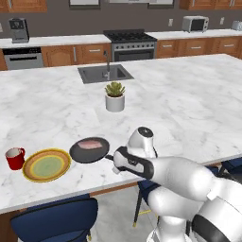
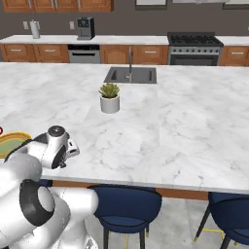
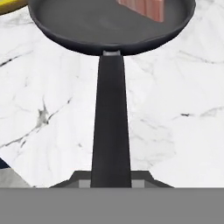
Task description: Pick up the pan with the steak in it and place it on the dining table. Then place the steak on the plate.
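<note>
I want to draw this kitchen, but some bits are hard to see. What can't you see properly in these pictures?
- Pan handle: in the left base view the gripper and white arm cover most of it.
- Plate: in the right base view, cut off by the left edge and partly behind the arm.
- Steak: in the hand view, cut off by the top edge.
- Red mug: in the right base view, all but a sliver cut off by the left edge.

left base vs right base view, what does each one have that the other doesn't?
Left base view alone: the pan on the marble table, the steak in it, a toaster oven on the back counter, and the gripper at the pan's handle end.
Right base view alone: a paper towel roll on the back counter and two more blue stools.
Both: the plate and red mug, cut to an edge in the right view, the potted plant, sink, stove and coffee machine.
</note>
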Available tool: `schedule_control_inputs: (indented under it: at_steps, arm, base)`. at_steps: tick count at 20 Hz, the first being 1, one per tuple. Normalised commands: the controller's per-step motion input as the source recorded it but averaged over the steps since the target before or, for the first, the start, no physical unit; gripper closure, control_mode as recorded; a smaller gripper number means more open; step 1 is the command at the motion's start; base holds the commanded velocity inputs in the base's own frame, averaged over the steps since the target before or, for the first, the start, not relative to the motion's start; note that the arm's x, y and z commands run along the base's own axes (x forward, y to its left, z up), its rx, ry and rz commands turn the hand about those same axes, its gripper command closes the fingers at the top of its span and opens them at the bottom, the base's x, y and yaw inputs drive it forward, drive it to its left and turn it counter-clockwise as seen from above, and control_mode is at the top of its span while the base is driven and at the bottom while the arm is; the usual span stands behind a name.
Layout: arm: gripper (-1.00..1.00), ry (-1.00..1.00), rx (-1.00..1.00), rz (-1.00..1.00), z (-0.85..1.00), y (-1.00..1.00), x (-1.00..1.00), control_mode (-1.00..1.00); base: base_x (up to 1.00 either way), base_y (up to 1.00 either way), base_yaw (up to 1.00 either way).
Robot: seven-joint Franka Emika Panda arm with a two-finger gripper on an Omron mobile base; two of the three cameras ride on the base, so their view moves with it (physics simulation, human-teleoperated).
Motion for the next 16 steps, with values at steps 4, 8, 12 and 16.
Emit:
schedule_control_inputs:
  at_steps: [4, 8, 12, 16]
  arm:
    - [1.00, -0.03, 0.02, 0.00, -0.93, 0.00, 0.24, -1.00]
    - [1.00, -0.03, 0.00, 0.00, -0.70, 0.00, 0.03, -1.00]
    - [-1.00, 0.01, 0.00, 0.00, -0.16, 0.02, 0.00, -1.00]
    - [-1.00, -0.04, 0.03, 0.00, 0.14, -0.01, -0.02, -1.00]
  base:
    - [0.00, 0.00, 0.00]
    - [0.00, 0.00, 0.00]
    - [0.00, 0.00, 0.00]
    - [0.00, 0.00, 0.00]
